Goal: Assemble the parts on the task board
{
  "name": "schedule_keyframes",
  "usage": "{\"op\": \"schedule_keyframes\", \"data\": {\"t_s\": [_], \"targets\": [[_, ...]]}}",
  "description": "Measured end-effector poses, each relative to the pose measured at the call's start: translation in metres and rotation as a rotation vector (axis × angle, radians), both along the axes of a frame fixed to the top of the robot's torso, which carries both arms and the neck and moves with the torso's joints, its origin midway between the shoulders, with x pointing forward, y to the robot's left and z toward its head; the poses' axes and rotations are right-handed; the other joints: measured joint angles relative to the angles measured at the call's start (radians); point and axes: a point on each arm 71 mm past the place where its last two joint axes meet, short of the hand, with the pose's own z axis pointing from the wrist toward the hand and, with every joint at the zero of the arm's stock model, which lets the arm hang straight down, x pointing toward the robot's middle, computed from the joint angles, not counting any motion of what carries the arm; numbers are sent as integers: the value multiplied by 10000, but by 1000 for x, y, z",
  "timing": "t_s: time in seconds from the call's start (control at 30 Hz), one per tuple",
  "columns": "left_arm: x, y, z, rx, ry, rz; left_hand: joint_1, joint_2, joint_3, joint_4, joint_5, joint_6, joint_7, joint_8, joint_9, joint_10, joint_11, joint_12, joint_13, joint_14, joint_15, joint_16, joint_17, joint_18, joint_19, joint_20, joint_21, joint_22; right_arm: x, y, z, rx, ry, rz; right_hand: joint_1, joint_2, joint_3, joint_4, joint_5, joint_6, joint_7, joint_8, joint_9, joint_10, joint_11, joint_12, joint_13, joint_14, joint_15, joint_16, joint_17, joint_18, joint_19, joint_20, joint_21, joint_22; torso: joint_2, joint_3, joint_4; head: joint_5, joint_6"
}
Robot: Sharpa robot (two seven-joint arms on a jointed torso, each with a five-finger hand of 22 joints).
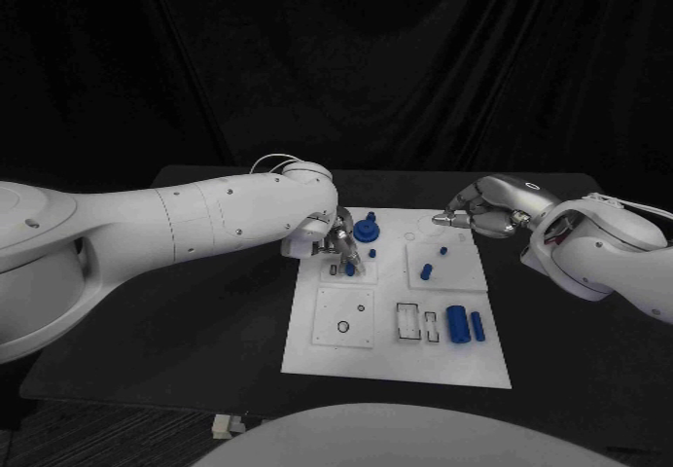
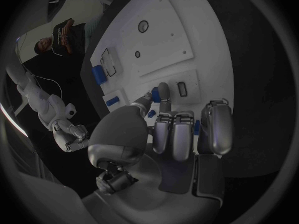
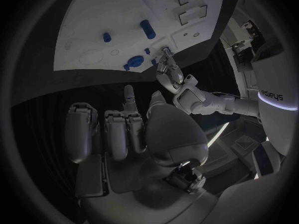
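The white task board (image 1: 396,362) lies mid-table, also seen in the left wrist view (image 2: 171,25) and the right wrist view (image 3: 106,7). My left hand (image 1: 326,238) hovers over the board's far left part, thumb and a finger pinching a small blue piece (image 2: 154,95) just above a square plate. Beside it stands a blue round part (image 1: 366,231) with a small peg behind it. My right hand (image 1: 475,214) hangs at the board's far right corner, fingers curled in, nothing in them. Two short blue pegs (image 1: 425,273) stand on the right square plate.
Two blue cylinders (image 1: 456,324) lie side by side near the board's right edge, next to two rectangular slots (image 1: 407,321). A square plate with round holes (image 1: 342,316) sits at the near left. Black table (image 1: 183,321) surrounds the board.
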Motion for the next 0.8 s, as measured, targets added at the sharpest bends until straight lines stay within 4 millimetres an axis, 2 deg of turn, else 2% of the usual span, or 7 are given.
{"op": "schedule_keyframes", "data": {"t_s": [0.23, 0.8], "targets": [[0, 1, 0, 4, 7, 13, 106, 107, -1, 1, 38, 0, 2, 50, 104, 36, -36, 0, 0, 36, -35, 0, -1, 0, 0, 0, 0, -1, 0, 0, -1, -2, 20, -7, -1, -1, 0, 0, 0, 0, 0, 0, -1, 0, 0, 0, 0, 0, 0, 0, 0, 0, 0, 0, 0, -1, -4, -1, 1, -4, 0], [-1, 4, 0, -35, -73, 85, 135, 136, 43, -42, 77, -145, 0, 49, 113, 37, -36, -31, 0, 36, -35, 0, -3, 0, 0, 1, 1, -2, -1, -2, -2, -10, 60, -40, -1, -1, -28, 28, 0, 0, 0, 0, 6, 0, 0, 0, 0, 27, 28, 0, 0, 0, 0, 0, -41, -2, -4, -1, -1, 26, 0]]}}
